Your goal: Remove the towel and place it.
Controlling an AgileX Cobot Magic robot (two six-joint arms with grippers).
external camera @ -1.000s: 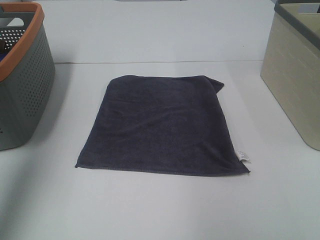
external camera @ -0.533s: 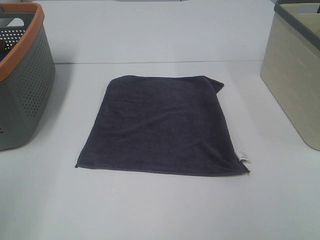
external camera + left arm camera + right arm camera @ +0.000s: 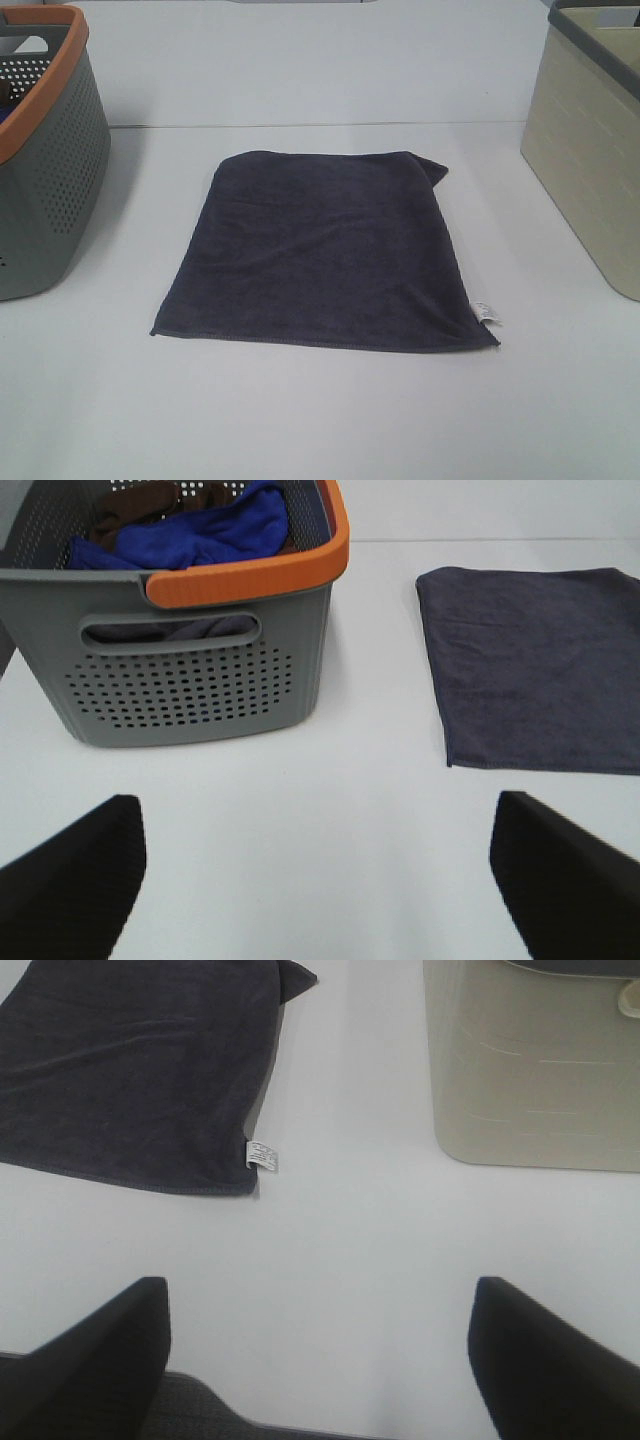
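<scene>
The dark charcoal-navy towel [image 3: 325,250] lies flat in the middle of the white table, with a small white tag [image 3: 484,312] at its near right corner and its far right corner folded over. It also shows in the left wrist view [image 3: 540,665] and the right wrist view [image 3: 140,1070]. No arm shows in the exterior high view. My left gripper [image 3: 320,880] is open and empty over bare table, apart from the towel. My right gripper [image 3: 320,1360] is open and empty near the table's front edge, apart from the towel.
A grey perforated basket with an orange rim [image 3: 45,150] stands at the left and holds blue and brown cloths [image 3: 200,525]. A beige bin with a dark rim [image 3: 590,130] stands at the right, and shows in the right wrist view [image 3: 530,1070].
</scene>
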